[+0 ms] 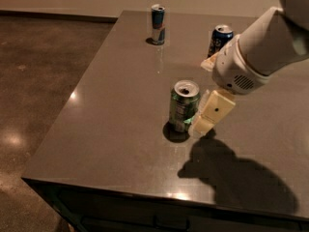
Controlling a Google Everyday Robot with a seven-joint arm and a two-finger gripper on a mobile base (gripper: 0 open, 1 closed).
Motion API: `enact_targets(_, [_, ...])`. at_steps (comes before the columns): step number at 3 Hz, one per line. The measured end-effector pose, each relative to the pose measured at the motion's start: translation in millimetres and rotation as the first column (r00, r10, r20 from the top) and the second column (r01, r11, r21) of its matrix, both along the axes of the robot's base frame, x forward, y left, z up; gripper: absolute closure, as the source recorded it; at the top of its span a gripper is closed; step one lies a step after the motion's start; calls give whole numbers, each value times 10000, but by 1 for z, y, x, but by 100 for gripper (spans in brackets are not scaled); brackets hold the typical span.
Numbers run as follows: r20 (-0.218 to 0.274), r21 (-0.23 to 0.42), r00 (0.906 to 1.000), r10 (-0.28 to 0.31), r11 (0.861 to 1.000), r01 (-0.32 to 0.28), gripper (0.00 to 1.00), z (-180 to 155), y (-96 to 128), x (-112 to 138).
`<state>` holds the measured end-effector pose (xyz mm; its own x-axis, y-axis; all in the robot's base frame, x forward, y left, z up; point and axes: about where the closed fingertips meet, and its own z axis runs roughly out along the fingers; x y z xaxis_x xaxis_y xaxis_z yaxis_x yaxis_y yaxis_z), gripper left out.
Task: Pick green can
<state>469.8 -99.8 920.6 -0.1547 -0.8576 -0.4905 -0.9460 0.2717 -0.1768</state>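
The green can stands upright near the middle of the dark table, with its silver top showing. My gripper comes in from the right on the white arm. It hangs right beside the can's right side and about level with the can's top. I cannot tell whether it touches the can. Part of the can's lower right side is hidden behind the gripper.
A dark blue can stands at the back right, just behind the arm. A slim blue-and-silver can stands at the back, left of it. The table's left edge and front edge drop to a brown floor.
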Motion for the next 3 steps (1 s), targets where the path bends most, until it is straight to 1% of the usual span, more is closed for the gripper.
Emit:
enact_targets(1, [-162,282,9999,47,9996,-42,0,-10,7,10])
enact_targets(2, [-425,439,9991,70,9990,-51,18,-21,12,16])
enact_targets(3, [-630,735,9978,209,9972,-162,48,-20,16,20])
